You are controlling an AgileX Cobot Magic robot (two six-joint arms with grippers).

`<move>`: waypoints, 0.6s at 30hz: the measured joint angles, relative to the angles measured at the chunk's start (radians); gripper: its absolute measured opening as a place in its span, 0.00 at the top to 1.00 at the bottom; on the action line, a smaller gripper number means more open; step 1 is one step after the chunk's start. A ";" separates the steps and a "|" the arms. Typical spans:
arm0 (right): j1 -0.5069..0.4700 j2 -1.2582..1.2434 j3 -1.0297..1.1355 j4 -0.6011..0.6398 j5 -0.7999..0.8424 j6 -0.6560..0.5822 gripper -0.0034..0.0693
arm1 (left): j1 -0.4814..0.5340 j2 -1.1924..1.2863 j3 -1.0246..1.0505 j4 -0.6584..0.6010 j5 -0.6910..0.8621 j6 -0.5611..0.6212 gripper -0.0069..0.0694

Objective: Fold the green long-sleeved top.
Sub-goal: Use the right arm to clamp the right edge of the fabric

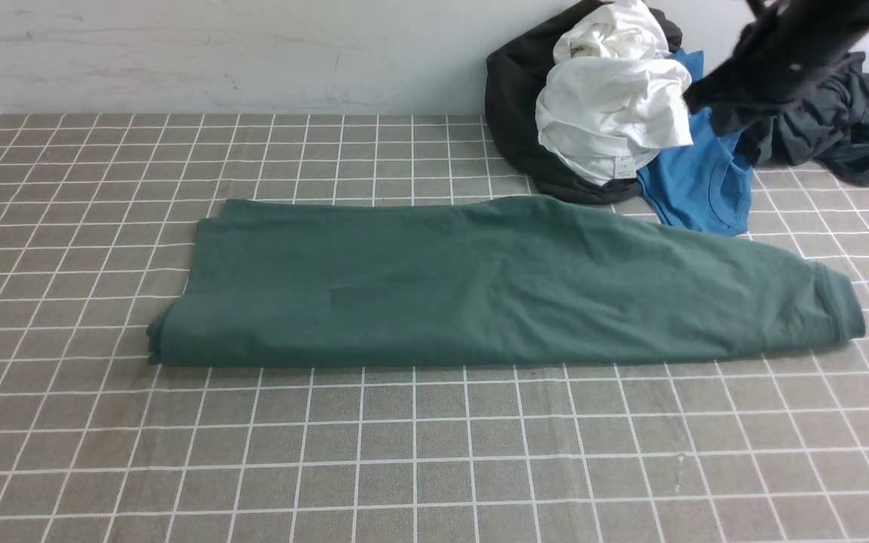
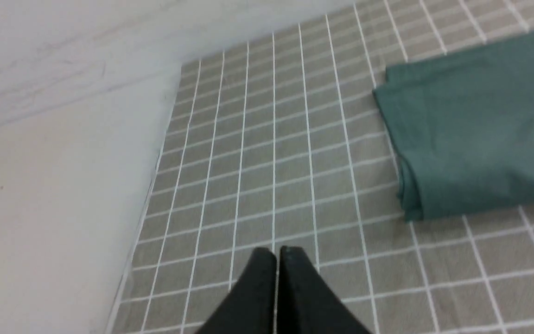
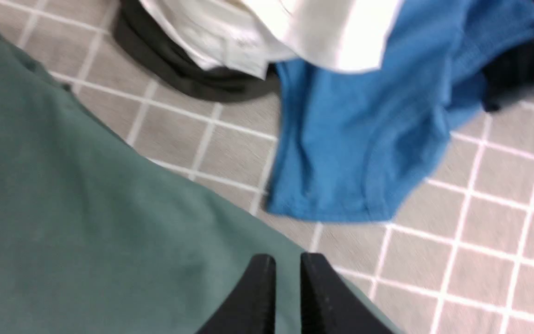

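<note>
The green long-sleeved top (image 1: 480, 286) lies across the middle of the checked tablecloth as a long, flat folded band, with a sleeve cuff (image 1: 838, 309) at its right end. My right gripper (image 3: 288, 264) hovers above the top's (image 3: 86, 208) far right edge, near the blue shirt. Its fingers stand slightly apart with nothing between them. In the front view the right arm (image 1: 774, 60) is a dark blur at the upper right. My left gripper (image 2: 277, 253) is shut and empty over bare cloth, left of the top's (image 2: 471, 139) folded left end.
A pile of clothes sits at the back right: a black garment (image 1: 517, 113), a white one (image 1: 615, 98), the blue shirt (image 1: 706, 181) and a dark grey one (image 1: 849, 128). The left wrist view shows the table's left edge (image 2: 149, 199) against a pale wall.
</note>
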State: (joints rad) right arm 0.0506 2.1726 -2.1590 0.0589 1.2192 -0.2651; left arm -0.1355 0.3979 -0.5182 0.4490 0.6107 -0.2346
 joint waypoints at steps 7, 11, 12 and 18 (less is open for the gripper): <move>-0.126 0.004 0.254 -0.036 0.015 0.108 0.39 | 0.000 0.001 0.105 -0.045 0.040 -0.190 0.92; -0.198 0.005 0.373 -0.010 0.015 0.110 0.18 | 0.000 0.082 0.108 -0.126 0.037 -0.158 0.92; -0.200 0.004 0.381 -0.008 0.015 0.110 0.17 | 0.000 0.086 0.108 -0.131 0.035 -0.151 0.92; -0.247 0.059 0.432 0.074 -0.068 0.105 0.21 | 0.000 0.166 0.108 -0.238 -0.037 -0.037 0.92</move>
State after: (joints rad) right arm -0.1961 2.2314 -1.7271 0.1324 1.1516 -0.1598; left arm -0.1355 0.5635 -0.4097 0.2114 0.5735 -0.2720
